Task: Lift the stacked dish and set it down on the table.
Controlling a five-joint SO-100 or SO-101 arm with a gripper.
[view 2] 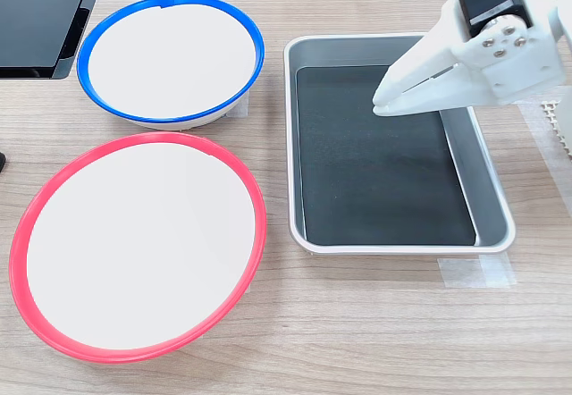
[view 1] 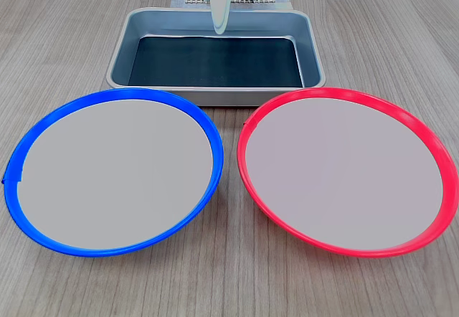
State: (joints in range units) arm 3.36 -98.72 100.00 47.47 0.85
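Here we log the table (view 1: 401,37) first: pale wood grain, filling both exterior views, with a tape strip (view 2: 476,272) stuck down at the tray's near right corner in the second exterior view. On it, at the first exterior view's right, lies the red-rimmed dish (view 1: 344,173), flat grey centre up, resting alone on the wood; in the second exterior view it sits near left (view 2: 138,245). Beside it, apart by a narrow gap of bare wood, we note the blue-rimmed plate (view 1: 113,170), at the first exterior view's left and the second exterior view's far left (view 2: 170,60); there it seems to sit on a white base. Beyond both plates in the first exterior view stands the grey metal tray (view 1: 215,51), dark bottom, nothing in it. The white arm (view 2: 500,33) reaches over the tray from the second exterior view's right. The gripper (view 2: 386,102) hangs above the dark bottom, jaws drawn together to a thin point, carrying nothing. It is well apart from the dish.
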